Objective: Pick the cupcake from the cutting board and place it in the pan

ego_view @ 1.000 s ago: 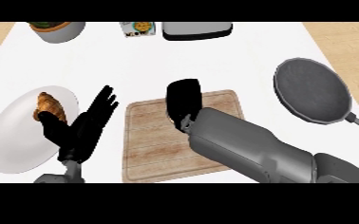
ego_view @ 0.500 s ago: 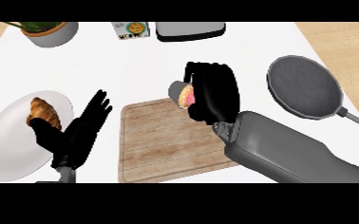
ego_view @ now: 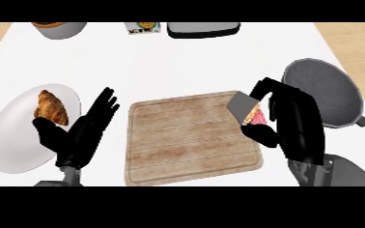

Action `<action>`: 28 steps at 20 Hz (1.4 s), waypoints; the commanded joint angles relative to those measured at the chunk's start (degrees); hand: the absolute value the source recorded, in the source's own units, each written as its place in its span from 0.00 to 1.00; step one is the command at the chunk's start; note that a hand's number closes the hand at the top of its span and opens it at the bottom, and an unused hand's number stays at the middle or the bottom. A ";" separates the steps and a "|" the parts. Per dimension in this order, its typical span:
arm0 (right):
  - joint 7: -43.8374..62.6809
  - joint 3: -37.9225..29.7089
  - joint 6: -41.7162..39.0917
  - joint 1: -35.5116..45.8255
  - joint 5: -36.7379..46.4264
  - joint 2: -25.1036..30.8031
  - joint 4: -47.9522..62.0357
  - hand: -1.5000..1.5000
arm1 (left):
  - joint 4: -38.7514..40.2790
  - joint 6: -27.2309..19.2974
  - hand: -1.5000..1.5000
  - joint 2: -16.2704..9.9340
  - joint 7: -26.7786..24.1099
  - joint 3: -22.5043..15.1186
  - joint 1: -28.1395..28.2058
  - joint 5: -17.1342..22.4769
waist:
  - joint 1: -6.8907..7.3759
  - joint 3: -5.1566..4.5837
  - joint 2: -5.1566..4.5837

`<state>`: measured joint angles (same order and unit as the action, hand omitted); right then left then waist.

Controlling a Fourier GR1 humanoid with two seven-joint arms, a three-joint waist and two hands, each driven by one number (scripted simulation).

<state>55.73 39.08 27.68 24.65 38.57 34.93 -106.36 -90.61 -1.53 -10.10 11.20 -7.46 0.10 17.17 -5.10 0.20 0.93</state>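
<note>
Head view shows the right hand (ego_view: 288, 121) w/ its fingers and thumb curled round the cupcake (ego_view: 251, 113). Only a bit of the cupcake peeks out: a grey wrapper side and some pink and yellow. The hand hides the rest. The cupcake is up off the cutting board (ego_view: 191, 136), at the board's right edge, between the board and the pan (ego_view: 322, 91). It looks held that way so it can travel sideways w/o sliding on the wood.

The dark round pan sits just right of the board on the white desk (ego_view: 143, 63), so the trip is short. Next step is prob. to move over the pan and let go low, so the cupcake lands upright.

The left hand (ego_view: 82, 130) rests at the left, fingers straight and up, holding nothing. It lies partly over a white plate (ego_view: 18, 140) w/ a croissant (ego_view: 53, 107) on it, out of the way of the job.
</note>
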 commanded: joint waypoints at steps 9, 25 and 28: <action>-20.57 -15.99 16.95 -17.22 -2.48 6.72 14.74 1.00 | 6.94 2.75 0.50 1.64 -1.28 -0.12 -6.56 -1.22 | 4.68 -0.15 -1.26; -66.05 -39.53 19.59 -2.29 -27.40 0.31 59.75 1.00 | 3.05 4.08 0.50 2.44 -0.61 -1.74 -3.88 -2.56 | 6.48 0.03 -1.48; -70.79 -42.29 16.47 6.37 -26.49 -0.02 71.07 1.00 | 4.91 3.10 0.50 3.68 1.13 -0.54 -7.77 -2.13 | 6.60 -0.05 -1.52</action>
<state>-6.30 1.19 46.70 24.48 14.60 35.33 -46.73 -87.99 1.44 -7.35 13.01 -8.69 -5.80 15.09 1.28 0.18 -0.48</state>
